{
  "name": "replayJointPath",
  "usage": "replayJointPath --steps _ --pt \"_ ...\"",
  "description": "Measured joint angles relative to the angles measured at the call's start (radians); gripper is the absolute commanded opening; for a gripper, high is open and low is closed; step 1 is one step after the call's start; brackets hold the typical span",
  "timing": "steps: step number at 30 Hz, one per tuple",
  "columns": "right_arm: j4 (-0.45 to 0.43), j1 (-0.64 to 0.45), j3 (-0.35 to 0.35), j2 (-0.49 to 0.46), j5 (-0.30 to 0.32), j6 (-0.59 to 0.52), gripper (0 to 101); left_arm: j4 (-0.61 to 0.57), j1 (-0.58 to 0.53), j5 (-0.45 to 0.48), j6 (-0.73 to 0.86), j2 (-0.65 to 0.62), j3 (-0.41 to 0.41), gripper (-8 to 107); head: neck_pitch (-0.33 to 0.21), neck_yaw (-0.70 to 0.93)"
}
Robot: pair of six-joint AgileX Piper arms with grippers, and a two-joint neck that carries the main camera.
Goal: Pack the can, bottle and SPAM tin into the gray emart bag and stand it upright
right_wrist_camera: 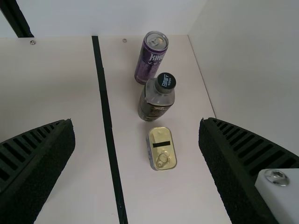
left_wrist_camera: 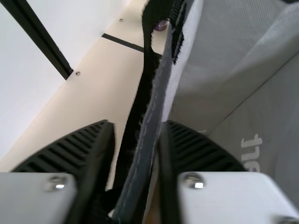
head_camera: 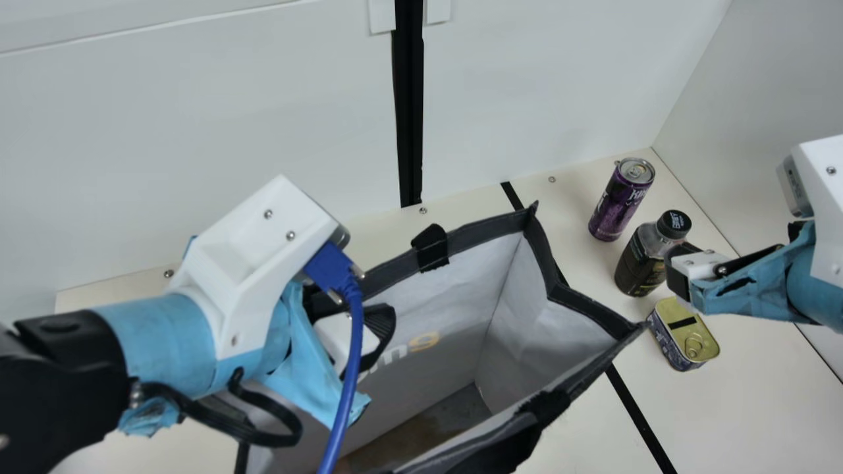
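1. Main view: the left gripper [head_camera: 350,311] is reaching over the rim of the gray emart bag [head_camera: 487,232], with one of its fingers [head_camera: 380,326] showing inside the mouth.
2. Left wrist view: this gripper is keeping its fingers moderately apart, and the bag's rim is running through the space between them. Whether both fingers are pressing on it, one cannot tell.
3. Main view: the bag is standing upright with its mouth spread, extending from the left gripper toward the right gripper [head_camera: 677,268].
4. Right wrist view: the right gripper is holding its fingers wide, with nothing gripped between them.
5. Main view: the bottle [head_camera: 639,263] is standing capped just beside the right gripper's fingertips, though whether they are touching, one cannot tell.
6. Main view: the can [head_camera: 619,204] is standing upright past the bottle, farther from the right gripper.
7. Main view: the SPAM tin [head_camera: 685,336] is lying lid up on the table [head_camera: 744,388], near the right gripper, its pull ring showing.
8. A blue cable [head_camera: 349,368] is hanging beside the left gripper.
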Motion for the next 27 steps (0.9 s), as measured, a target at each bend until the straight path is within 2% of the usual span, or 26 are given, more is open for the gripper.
replayJointPath --steps 2,8,15,27 --pt "0.000 0.000 0.000 0.000 0.000 0.000 95 -0.004 0.002 0.000 0.002 -0.006 0.011 -8 0.000 0.000" --pt "0.000 0.000 0.000 0.000 0.000 0.000 95 0.000 0.012 0.002 -0.013 -0.029 0.033 -8 0.000 0.000" --pt "0.000 0.000 0.000 0.000 0.000 0.000 95 0.057 0.027 0.002 -0.070 -0.068 0.037 -8 0.002 0.000" --pt "0.000 0.000 0.000 0.000 0.000 0.000 95 0.271 0.034 0.002 -0.239 -0.148 0.039 -8 0.000 0.002"
